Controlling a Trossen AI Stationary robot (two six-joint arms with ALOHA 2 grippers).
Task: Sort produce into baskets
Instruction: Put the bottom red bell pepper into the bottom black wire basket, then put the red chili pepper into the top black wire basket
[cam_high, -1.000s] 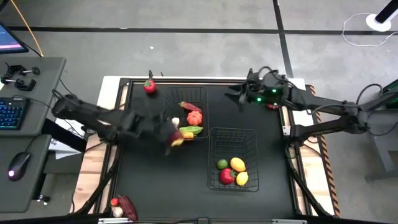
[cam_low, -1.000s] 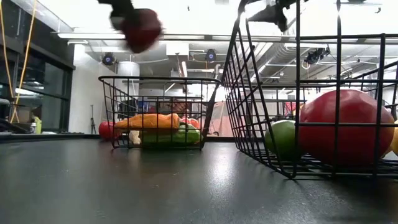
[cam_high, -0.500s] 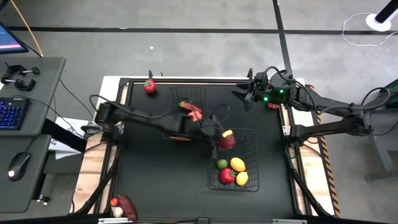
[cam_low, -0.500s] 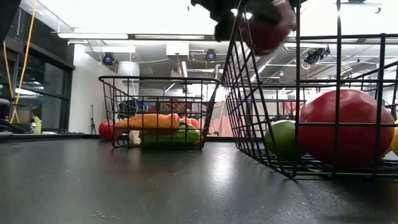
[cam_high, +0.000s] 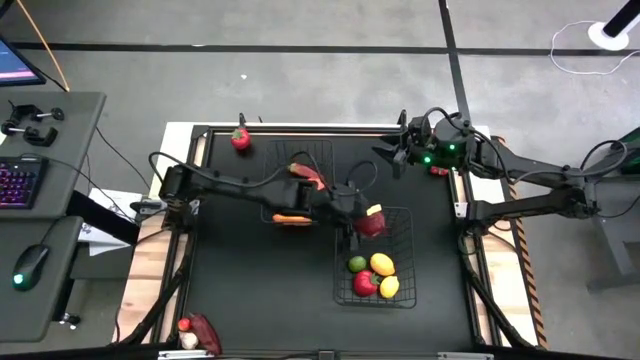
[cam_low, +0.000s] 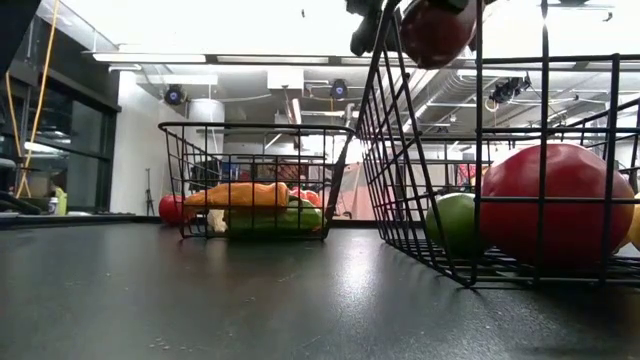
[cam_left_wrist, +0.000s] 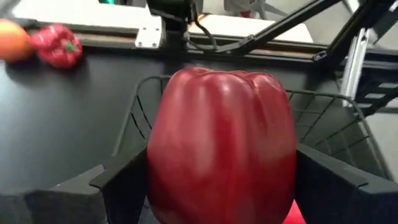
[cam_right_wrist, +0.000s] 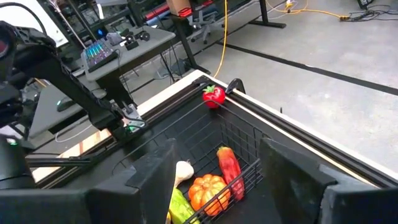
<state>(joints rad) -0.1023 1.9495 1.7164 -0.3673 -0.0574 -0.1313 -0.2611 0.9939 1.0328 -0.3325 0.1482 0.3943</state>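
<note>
My left gripper (cam_high: 368, 224) is shut on a dark red pepper (cam_left_wrist: 221, 124) above the far left part of the near-right basket (cam_high: 400, 215), which holds green, yellow and red produce (cam_high: 372, 272). The far-left basket (cam_high: 322, 150) holds orange, red, green and white pieces (cam_right_wrist: 208, 190). In the low view the pepper (cam_low: 437, 28) hangs above the near basket's rim. My right gripper (cam_high: 393, 158) stands open and empty over the table's far right part. My left gripper pinches the pepper's two opposite sides (cam_left_wrist: 157, 180) between its two fingers (cam_left_wrist: 124, 186). The fingers reach in from the table's left, slanting downward. The pepper is lifted clear, above the near-right basket.
A red strawberry-like piece (cam_high: 240, 137) sits at the table's far left edge. Small red and orange pieces (cam_left_wrist: 57, 45) lie by the right arm's base at the right edge. More pieces (cam_high: 195, 330) rest at the near left corner. Bare black table lies at the left and near side.
My left gripper has carried the red pepper toward the table's right edge, from beside the far-left basket's near corner to above the near-right basket. Most of that travel came first; then it nearly stopped. The pepper has stayed lifted clear.
</note>
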